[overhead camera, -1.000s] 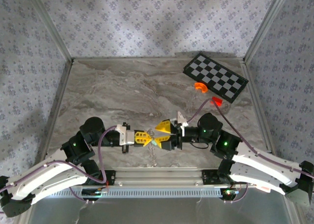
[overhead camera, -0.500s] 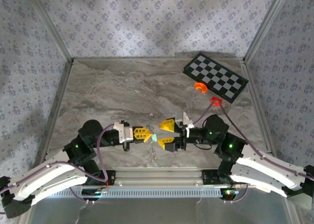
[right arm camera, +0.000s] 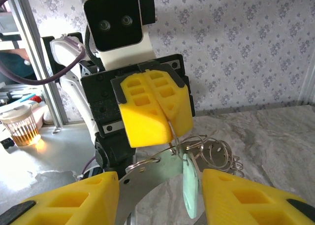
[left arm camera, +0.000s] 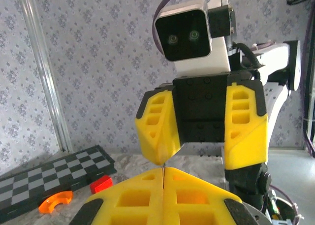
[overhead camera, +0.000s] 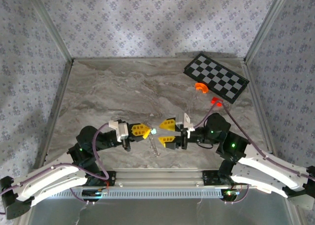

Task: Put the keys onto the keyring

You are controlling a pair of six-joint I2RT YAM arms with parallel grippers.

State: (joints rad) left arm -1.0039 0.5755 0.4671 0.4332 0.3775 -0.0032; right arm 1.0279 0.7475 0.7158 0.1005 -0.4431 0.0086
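Your left claw (overhead camera: 149,132) is clamped shut on the keyring (right arm camera: 215,153) at frame centre; your right claw (overhead camera: 163,132), half open and empty, faces it from the right.

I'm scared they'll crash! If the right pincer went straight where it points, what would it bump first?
Probably the keyring dangling from the shut left pincer, straight ahead of the open right pincer, though depth is hard to judge.

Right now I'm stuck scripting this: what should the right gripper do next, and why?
Probably ease forward and close: the shut left gripper holds the thin silvery wire keyring up, just ahead of the open right gripper.
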